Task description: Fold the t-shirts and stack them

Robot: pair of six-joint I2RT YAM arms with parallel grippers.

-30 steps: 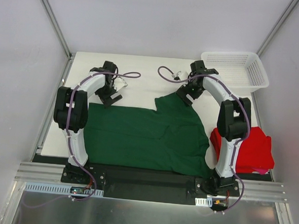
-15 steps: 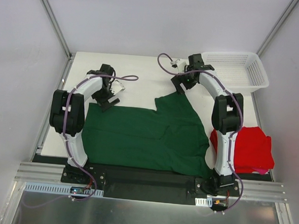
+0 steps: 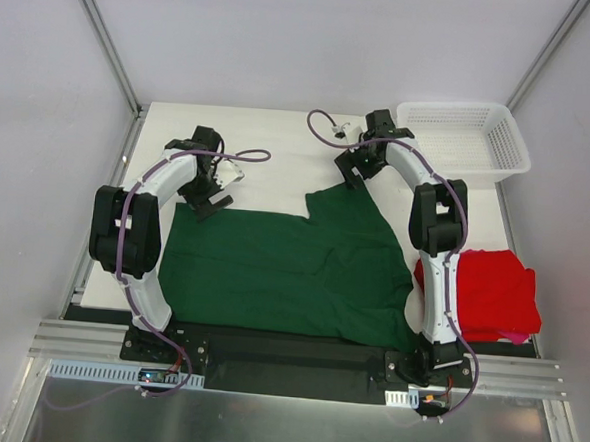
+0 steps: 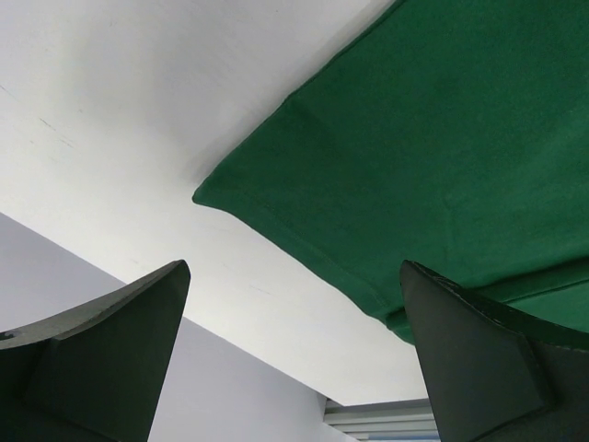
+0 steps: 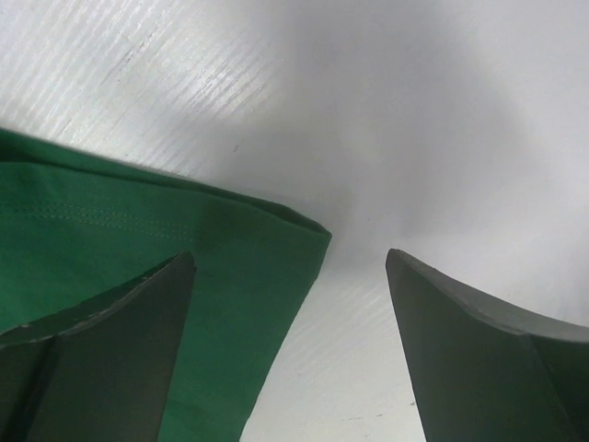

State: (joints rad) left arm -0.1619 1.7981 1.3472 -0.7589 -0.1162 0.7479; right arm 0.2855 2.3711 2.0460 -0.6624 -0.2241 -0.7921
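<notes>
White worktop (image 3: 280, 145) carries the dark green t-shirt (image 3: 282, 270), spread flat across frame centre. The red t-shirt (image 3: 496, 293) sits bundled at lower right. Left pincer (image 4: 290, 276) is spread wide and empty, just above the green shirt's upper-left corner. Right pincer (image 5: 290, 256) is likewise spread, straddling the corner at upper centre with nothing pinched. Risk, as a judgement: if you close off the hem, you catch one layer or none, and the fold drags crooked.
</notes>
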